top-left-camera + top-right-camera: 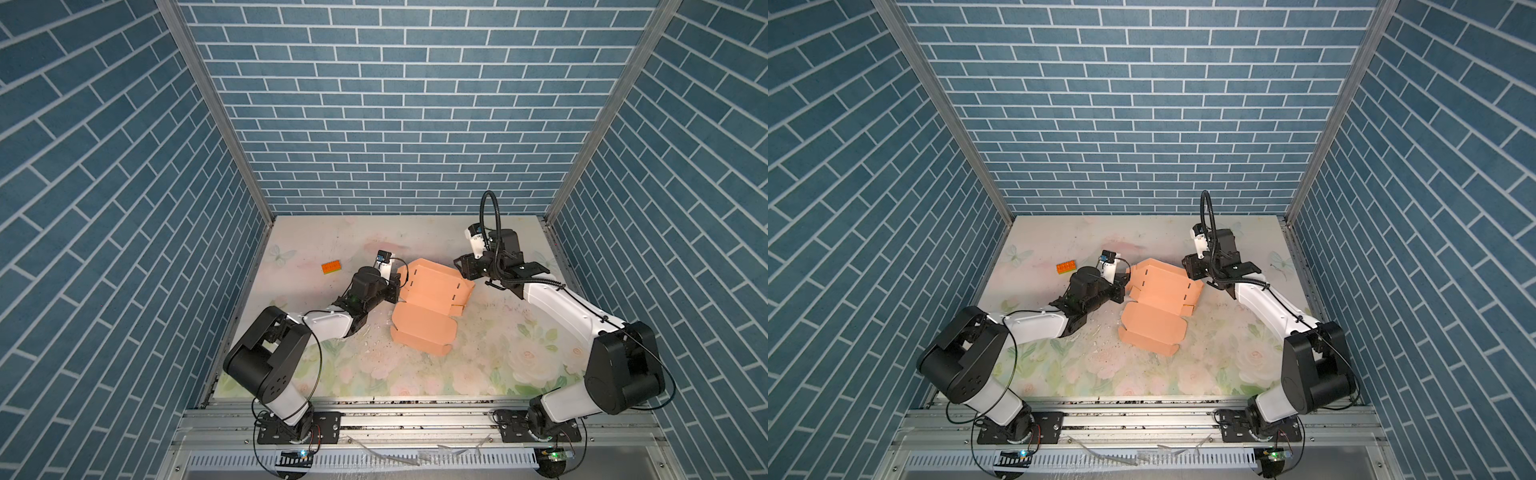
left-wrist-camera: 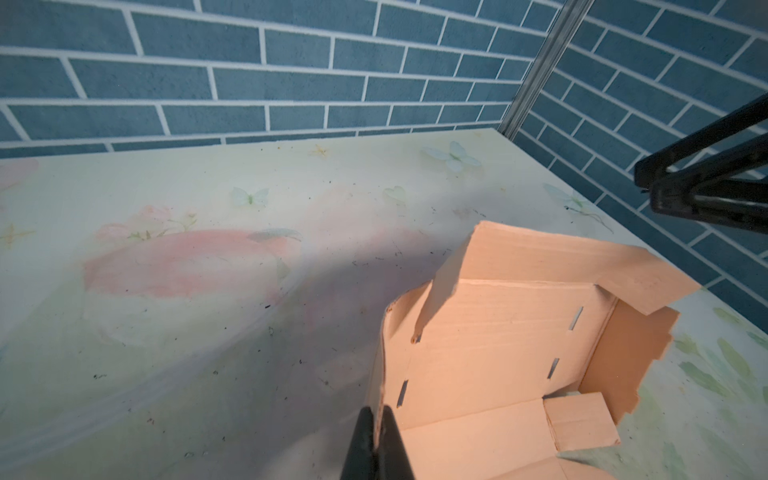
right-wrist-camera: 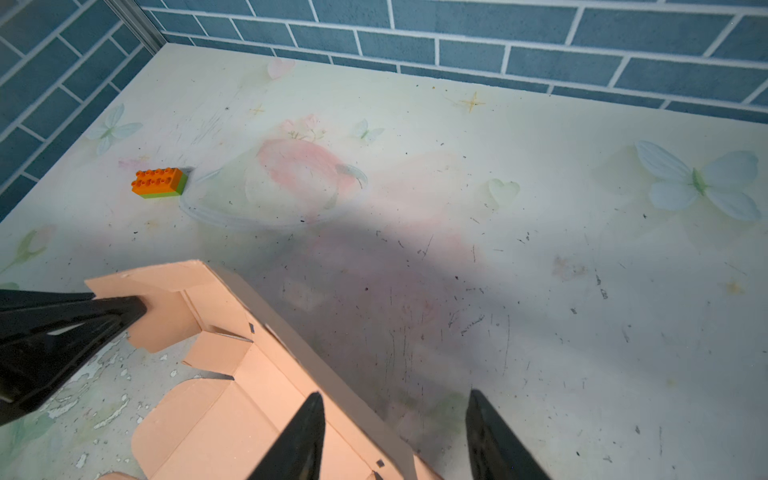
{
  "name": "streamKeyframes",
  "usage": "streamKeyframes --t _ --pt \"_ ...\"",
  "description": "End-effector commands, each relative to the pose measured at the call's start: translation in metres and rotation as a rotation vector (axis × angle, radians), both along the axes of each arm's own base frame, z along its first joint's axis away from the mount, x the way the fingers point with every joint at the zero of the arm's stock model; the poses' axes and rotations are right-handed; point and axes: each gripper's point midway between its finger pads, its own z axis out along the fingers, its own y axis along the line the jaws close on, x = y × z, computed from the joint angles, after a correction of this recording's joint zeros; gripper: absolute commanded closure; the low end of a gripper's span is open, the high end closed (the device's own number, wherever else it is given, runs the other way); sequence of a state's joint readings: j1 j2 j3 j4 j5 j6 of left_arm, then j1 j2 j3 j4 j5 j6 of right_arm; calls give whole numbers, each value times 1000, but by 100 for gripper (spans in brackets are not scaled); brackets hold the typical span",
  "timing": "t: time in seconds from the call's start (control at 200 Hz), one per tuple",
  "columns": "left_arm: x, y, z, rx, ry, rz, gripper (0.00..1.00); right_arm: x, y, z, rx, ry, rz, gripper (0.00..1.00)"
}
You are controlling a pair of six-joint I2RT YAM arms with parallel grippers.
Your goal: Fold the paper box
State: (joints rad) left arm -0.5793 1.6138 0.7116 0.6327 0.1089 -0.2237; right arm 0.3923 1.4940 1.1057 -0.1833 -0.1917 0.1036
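I am pinching the left wall of the half-folded paper box (image 1: 432, 289), lying open at the centre of the counter (image 1: 332, 374), between my left fingers (image 2: 365, 440) to steady it, while my right fingers (image 3: 307, 432) are hanging spread astride its back wall, seemingly ready to fold it.

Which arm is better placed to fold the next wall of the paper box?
Probably the right arm: its jaws stand open astride a raised wall of the paper box, ready to close. The left arm has its jaws shut on the left edge, holding the box steady.
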Motion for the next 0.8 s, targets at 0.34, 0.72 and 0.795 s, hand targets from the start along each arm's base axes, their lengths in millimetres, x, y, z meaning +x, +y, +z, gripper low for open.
streamKeyframes --t 0.34,0.72,0.795 --pt "-11 5 12 -75 -135 36 100 -3 23 1 -16 44 45 47" --pt "-16 4 -3 -106 -149 64 100 -5 53 1 -54 40 49 47" --pt "-16 4 -5 -105 -145 64 100 -3 62 2 -45 41 51 47"
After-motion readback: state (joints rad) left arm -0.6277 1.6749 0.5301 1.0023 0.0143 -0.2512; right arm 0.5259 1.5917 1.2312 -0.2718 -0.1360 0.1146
